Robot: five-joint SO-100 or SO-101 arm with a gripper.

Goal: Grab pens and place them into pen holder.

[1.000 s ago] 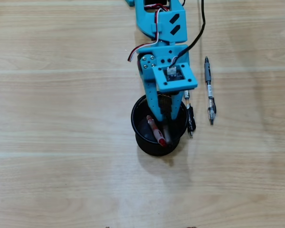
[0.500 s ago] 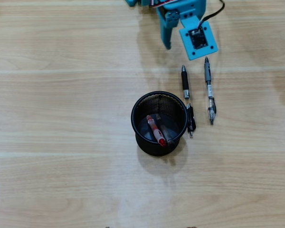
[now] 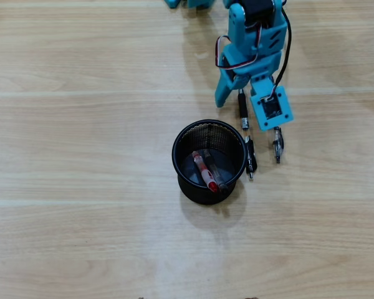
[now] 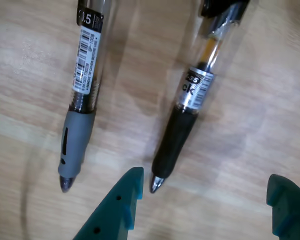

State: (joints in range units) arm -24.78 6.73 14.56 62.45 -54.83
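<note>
A black mesh pen holder [image 3: 182, 163] stands mid-table in the overhead view, with a red pen [image 3: 205, 173] and a dark pen [image 3: 216, 174] inside. Two more pens lie on the wood just right of it. The black-grip pen [image 3: 248, 146] [image 4: 176, 137] has its tip between my fingertips. The grey-grip pen [image 3: 277, 144] [image 4: 78, 134] lies beside it, outside the fingers, partly hidden under the wrist in the overhead view. My teal gripper [image 3: 240, 99] [image 4: 205, 200] is open, low over the table and holds nothing.
The wooden table [image 3: 81, 187] runs to every edge of the overhead view. The arm's teal body [image 3: 252, 37] comes in from the top edge. The holder's rim is close to the black-grip pen's far end.
</note>
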